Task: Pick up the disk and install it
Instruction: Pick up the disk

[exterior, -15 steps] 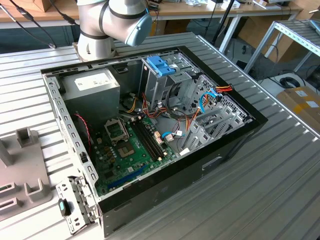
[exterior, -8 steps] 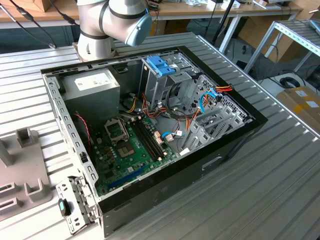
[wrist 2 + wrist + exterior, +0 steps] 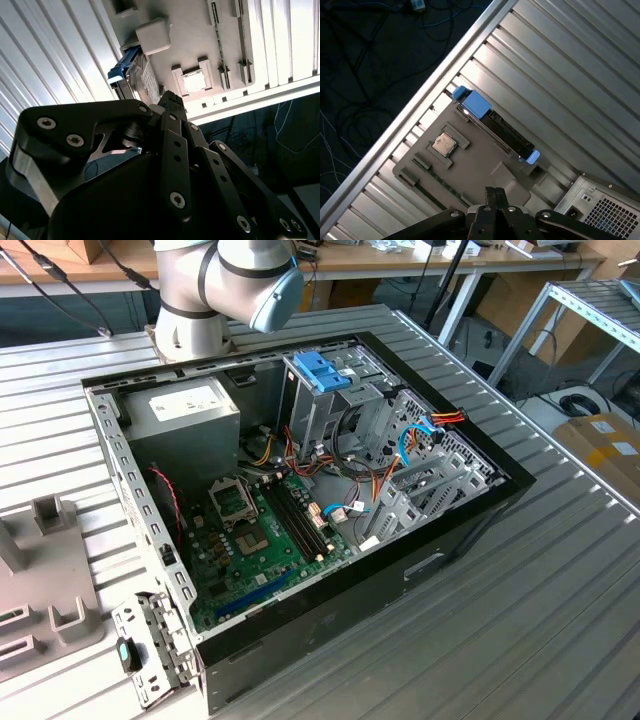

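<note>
**benchrat:** ok so where's the disk sitting right now?

**slotjockey:** It's parked on its edge in a slot of the grey tray. The tray lies on the ribbed metal surface, close to that surface's edge. The first wrist view gives you the disk's thin dark edge with a blue plastic end at each side. The second wrist view catches the white label on its face and one blue end.

**benchrat:** and the gripper? got hold of it?

**slotjockey:** nope. The gripper hangs over the tray with its two black fingers pressed together and nothing between them. The disk is out ahead of the fingertips, near but clearly apart, no contact. There's only bare grey tray between the two.

**benchrat:** anything else in that tray?

**slotjockey:** A small square chip in its own pocket, beside the disk, not touching it.

**benchrat:** and the PC?

**slotjockey:** In the exterior view the computer case lies open on the surface with the board facing up. A blue latch sits on top of the drive cage. The arm stands behind the case, and the tray is off to the exterior view's left of it.
</note>
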Robot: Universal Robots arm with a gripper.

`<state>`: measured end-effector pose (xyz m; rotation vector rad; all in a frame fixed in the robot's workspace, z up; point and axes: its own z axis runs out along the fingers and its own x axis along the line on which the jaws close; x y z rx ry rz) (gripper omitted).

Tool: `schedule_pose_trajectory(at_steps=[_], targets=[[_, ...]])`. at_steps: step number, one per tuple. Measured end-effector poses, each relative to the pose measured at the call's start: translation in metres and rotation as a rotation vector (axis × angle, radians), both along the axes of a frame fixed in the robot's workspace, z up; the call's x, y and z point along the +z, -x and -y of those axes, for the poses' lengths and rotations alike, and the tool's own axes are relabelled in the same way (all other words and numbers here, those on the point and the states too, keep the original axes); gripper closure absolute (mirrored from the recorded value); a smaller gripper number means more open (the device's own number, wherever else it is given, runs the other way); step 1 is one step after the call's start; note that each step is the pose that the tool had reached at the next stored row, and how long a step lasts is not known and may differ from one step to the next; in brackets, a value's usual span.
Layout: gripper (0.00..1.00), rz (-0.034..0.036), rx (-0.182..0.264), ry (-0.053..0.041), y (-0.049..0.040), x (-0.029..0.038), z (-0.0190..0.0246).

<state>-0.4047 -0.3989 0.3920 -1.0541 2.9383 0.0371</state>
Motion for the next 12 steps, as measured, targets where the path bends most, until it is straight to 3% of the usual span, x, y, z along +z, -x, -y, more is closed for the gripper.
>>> schedule_pose_trajectory(at_steps=[12], targets=[[0.89,0.0,0.066,0.0,0.0,0.0,0.0]])
